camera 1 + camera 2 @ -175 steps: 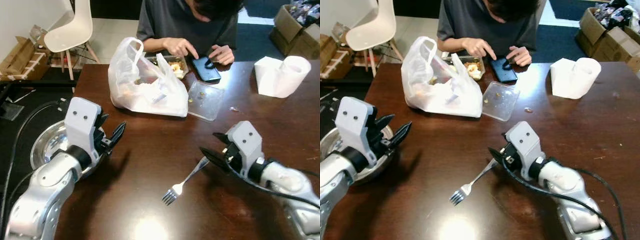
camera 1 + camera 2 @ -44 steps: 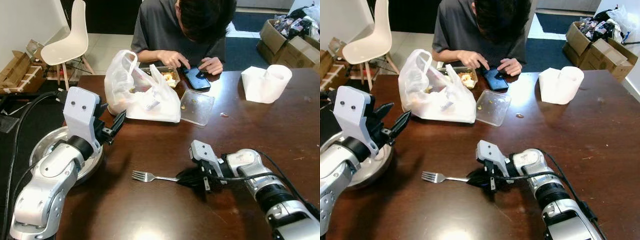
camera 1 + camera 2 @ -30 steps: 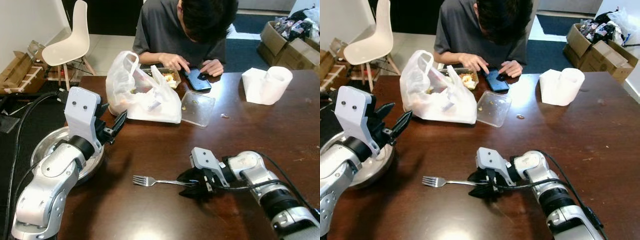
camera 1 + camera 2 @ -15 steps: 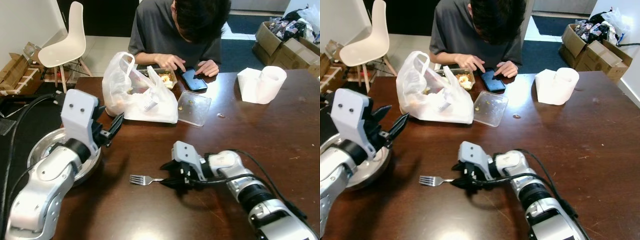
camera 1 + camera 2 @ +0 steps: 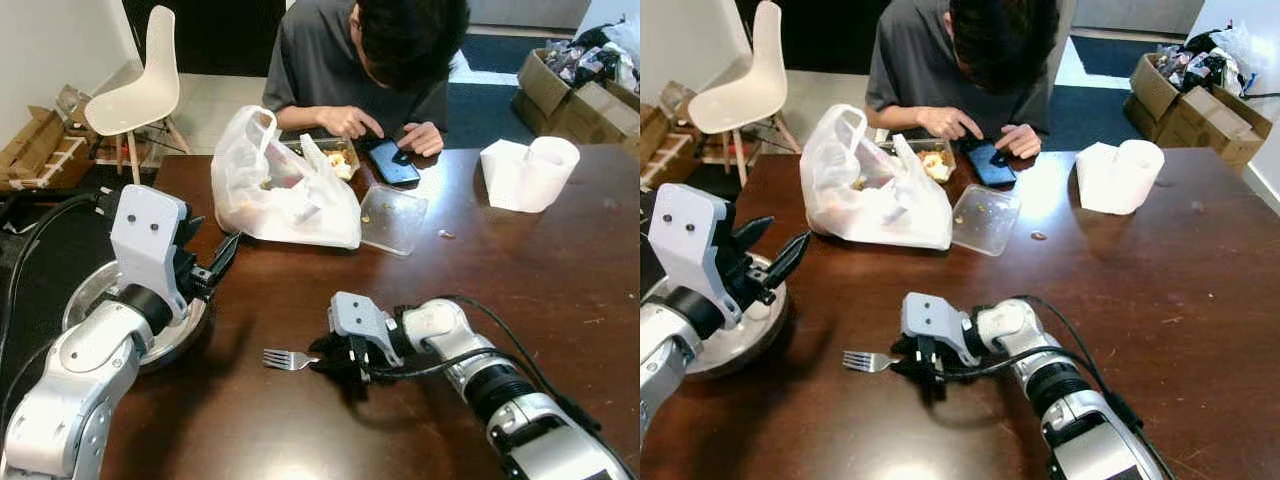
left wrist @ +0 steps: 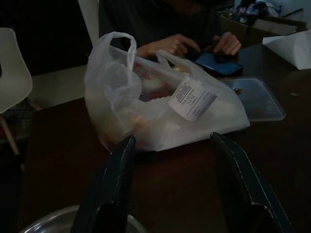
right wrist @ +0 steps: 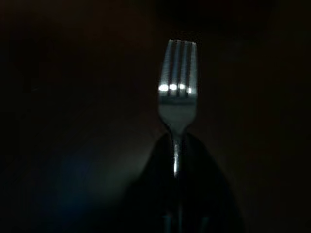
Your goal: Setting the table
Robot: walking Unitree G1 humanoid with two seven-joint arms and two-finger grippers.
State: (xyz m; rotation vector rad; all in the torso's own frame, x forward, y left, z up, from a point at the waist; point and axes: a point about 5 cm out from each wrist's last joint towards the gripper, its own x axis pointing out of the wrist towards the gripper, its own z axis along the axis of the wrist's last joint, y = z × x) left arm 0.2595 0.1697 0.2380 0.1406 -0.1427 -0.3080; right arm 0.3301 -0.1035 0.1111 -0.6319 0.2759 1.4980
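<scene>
A silver fork [image 5: 285, 359] lies low over the dark wooden table [image 5: 560, 270], tines pointing to my left. My right gripper [image 5: 337, 362] is shut on its handle; in the right wrist view the fork [image 7: 178, 97] runs out from between the dark fingers. Whether the fork touches the table I cannot tell. A round metal bowl [image 5: 185, 332] sits at the table's left edge, partly hidden under my left arm. Above the bowl's far side, my left gripper [image 5: 216, 262] is open and holds nothing, fingers [image 6: 121, 179] spread toward the bag.
A white plastic bag [image 5: 285, 195] with food stands at the back left, a clear lid [image 5: 393, 218] beside it. A person sits across the table with both hands on a phone [image 5: 393, 162]. A paper roll [image 5: 530, 170] is at the back right, a white chair [image 5: 135, 90] beyond the table at the left.
My right gripper, first open beside the slanted fork, has shut on its handle and brought it left toward the bowl. My left arm has barely moved; the camera has shifted a little.
</scene>
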